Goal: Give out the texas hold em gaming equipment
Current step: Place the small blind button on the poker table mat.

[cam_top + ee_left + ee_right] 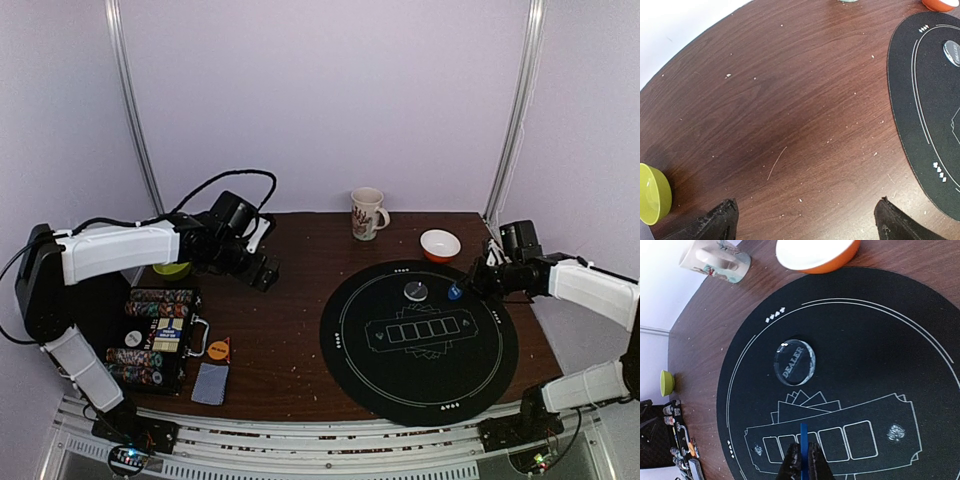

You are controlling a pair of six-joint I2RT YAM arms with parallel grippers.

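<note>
black mat (890,340); blue button (803,436), seemingly edge-on.

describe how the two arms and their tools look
The left arm and right arm both have white shell segments linked by black joints. A black cable loops above the left arm. The left tool and right tool each have two black fingers, which are rough-edged on the left.

Under my left gripper (807,220), fingers spread, the dark brown wooden tabletop (790,100) lies bare from the lime-green bowl (652,192) to the round black felt mat (930,125). Ahead of my right gripper (802,460), which pinches the blue round button (803,440), sits the clear round dealer button (795,361). Beyond it are the orange bowl (815,255) and the white patterned mug (715,260).
</note>
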